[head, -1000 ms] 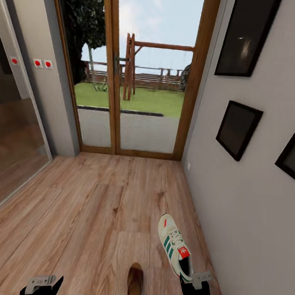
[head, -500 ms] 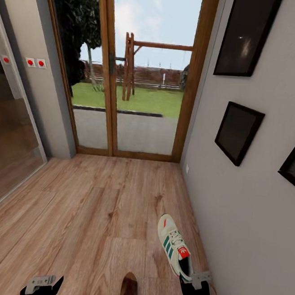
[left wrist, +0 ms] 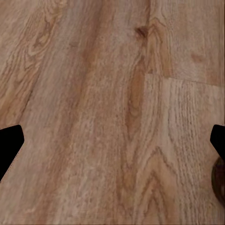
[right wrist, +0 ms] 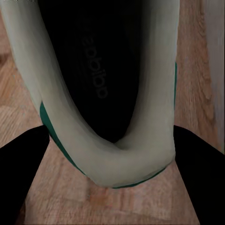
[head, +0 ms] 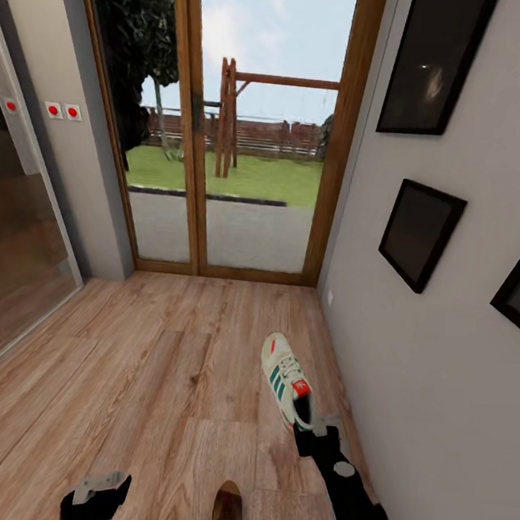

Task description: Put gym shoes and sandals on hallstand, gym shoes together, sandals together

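One gym shoe (head: 284, 377), white with green stripes and a red tongue patch, hangs just above the corridor floor (head: 161, 378) near the right wall. My right gripper (head: 313, 429) is shut on its heel; the right wrist view has the heel rim (right wrist: 117, 159) between the two black fingers (right wrist: 23, 173). One brown sandal (head: 227, 510) lies on the floor at the bottom middle, and its edge (left wrist: 219, 180) peeks into the left wrist view. My left gripper (head: 99, 489) hovers open over bare planks, left of the sandal. The hallstand is out of view.
A glazed wooden door (head: 248, 132) closes the corridor's far end. The grey wall (head: 440, 373) with dark picture frames (head: 418, 231) runs close along the right. A glass sliding panel (head: 15, 244) lines the left side.
The right arm has pushed forward and left, carrying the gym shoe farther up the corridor. The left gripper has also come forward a little. The camera turned slightly earlier on.
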Motion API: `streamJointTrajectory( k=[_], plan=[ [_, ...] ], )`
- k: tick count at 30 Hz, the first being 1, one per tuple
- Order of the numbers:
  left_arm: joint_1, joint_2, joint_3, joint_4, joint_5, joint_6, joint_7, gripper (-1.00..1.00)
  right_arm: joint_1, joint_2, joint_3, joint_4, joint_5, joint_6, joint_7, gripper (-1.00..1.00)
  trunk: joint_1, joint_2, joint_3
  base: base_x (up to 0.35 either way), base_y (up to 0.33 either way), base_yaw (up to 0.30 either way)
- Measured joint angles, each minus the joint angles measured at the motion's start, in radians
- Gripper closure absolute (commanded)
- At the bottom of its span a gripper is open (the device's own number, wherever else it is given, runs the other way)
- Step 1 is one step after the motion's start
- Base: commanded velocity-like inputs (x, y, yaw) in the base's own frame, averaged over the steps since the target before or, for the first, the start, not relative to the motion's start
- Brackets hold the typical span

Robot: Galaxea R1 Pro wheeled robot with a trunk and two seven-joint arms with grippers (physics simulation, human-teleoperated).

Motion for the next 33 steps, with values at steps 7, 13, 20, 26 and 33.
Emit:
streamJointTrajectory(
  k=[7,13,20,26,33],
  plan=[
    [-0.091,0.002,-0.011,0.022,-0.009,0.102,0.011,-1.0,-0.214,0.0,0.155,-0.118,-0.221,0.237,0.059,1.0,0.0,0.0,0.0,0.0,0.0,0.0],
    [-0.099,0.007,-0.015,0.022,-0.012,0.151,0.01,-1.0,-0.251,0.0,0.258,-0.218,-0.372,0.328,0.095,1.0,0.0,0.0,0.0,0.0,0.0,0.0],
    [-0.096,0.005,-0.026,0.022,-0.031,0.158,0.011,-1.0,-0.254,0.001,0.318,-0.328,-0.415,0.421,0.28,1.0,0.0,0.0,0.0,0.0,0.0,0.0],
    [-0.088,0.008,-0.029,0.017,-0.037,0.148,0.011,-1.0,-0.254,0.001,0.315,-0.336,-0.405,0.436,0.338,1.0,0.0,0.0,0.0,0.0,0.0,0.0],
    [-0.086,0.011,-0.025,0.017,-0.037,0.145,0.013,-1.0,-0.254,0.001,0.316,-0.337,-0.405,0.44,0.342,1.0,0.0,0.0,0.0,0.114,-0.064,0.0]
  ],
)
